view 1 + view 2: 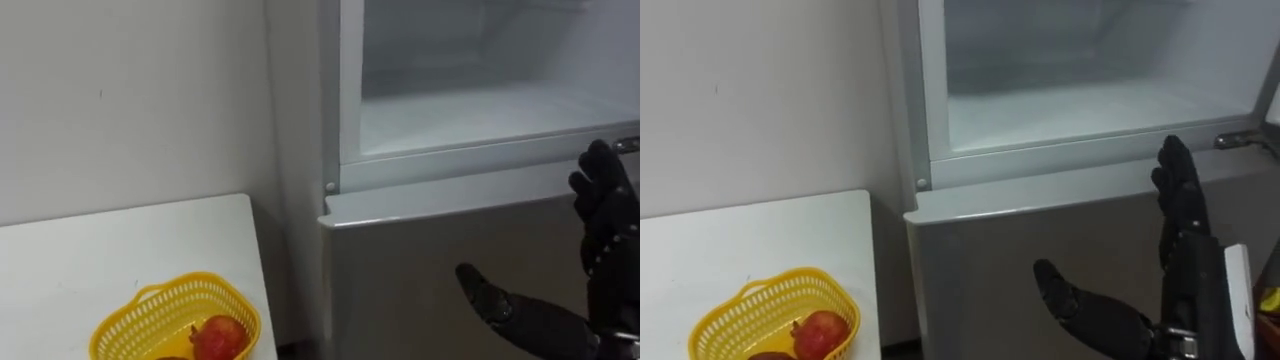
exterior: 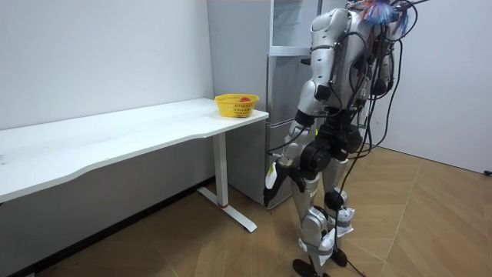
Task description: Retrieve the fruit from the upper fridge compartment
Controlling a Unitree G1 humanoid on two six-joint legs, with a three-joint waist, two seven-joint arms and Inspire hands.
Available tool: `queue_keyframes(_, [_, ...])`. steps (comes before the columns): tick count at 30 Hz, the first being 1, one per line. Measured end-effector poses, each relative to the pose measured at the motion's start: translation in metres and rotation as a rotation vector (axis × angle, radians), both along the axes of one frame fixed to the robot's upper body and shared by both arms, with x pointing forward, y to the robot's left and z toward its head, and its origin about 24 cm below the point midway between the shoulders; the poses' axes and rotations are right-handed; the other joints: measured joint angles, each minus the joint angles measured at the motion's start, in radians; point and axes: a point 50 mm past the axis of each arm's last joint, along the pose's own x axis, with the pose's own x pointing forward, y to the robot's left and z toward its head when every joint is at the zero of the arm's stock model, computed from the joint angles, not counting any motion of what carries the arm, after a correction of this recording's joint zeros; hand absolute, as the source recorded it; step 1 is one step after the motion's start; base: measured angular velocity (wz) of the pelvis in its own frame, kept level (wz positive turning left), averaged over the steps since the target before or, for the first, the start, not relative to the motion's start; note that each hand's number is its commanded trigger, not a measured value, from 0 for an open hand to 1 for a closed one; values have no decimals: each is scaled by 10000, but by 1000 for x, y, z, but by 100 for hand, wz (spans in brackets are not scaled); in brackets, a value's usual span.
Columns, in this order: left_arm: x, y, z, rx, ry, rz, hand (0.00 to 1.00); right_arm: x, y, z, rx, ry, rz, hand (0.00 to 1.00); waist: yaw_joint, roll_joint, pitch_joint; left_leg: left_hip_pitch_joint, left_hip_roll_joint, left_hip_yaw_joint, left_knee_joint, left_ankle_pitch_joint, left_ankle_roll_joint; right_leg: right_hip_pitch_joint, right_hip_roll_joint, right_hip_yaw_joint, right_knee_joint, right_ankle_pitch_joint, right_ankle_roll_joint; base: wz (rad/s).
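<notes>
The upper fridge compartment (image 1: 470,110) stands open in front of me, showing a white shelf and pale inner walls. My right hand (image 1: 605,235) is raised before the closed grey lower door (image 1: 420,270). It is open, with straight fingers pointing up to the compartment's lower edge and the thumb (image 1: 482,292) spread to the left, holding nothing. In the room view I stand facing the fridge (image 2: 286,77), and my left hand (image 2: 271,178) hangs by my thigh.
A white table (image 1: 90,260) stands left of the fridge against the wall. Near its right end sits a yellow basket (image 1: 140,312) holding a red fruit (image 1: 220,335) and the edge of a darker one. A narrow gap separates table and fridge.
</notes>
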Motion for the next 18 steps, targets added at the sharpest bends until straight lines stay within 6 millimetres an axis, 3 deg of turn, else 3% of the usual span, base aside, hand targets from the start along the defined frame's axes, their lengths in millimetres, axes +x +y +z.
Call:
queue_keyframes(4, [2, 0, 0, 29, 13, 1, 0, -8, -11, -15, -29, 841, -601, 0, -171, 36, -5, -54, -8, 162, -16, 2, 3, -117, 45, 179, 23, 4, 0, -13])
queue_keyframes(15, [7, 1, 1, 47, -39, -260, 0, -16, -23, -20, 467, 1077, -1368, 0, -659, 65, 9, 140, 103, 671, -88, -43, -65, -149, 200, 670, 31, 44, -29, -15])
queue_keyframes(18, [9, 1, 1, 75, -56, -437, 0, -16, -29, -24, 1326, 1162, -1499, 0, -830, 62, 79, 253, 151, 792, -93, -87, -86, -170, 249, 719, 22, 55, -44, -7])
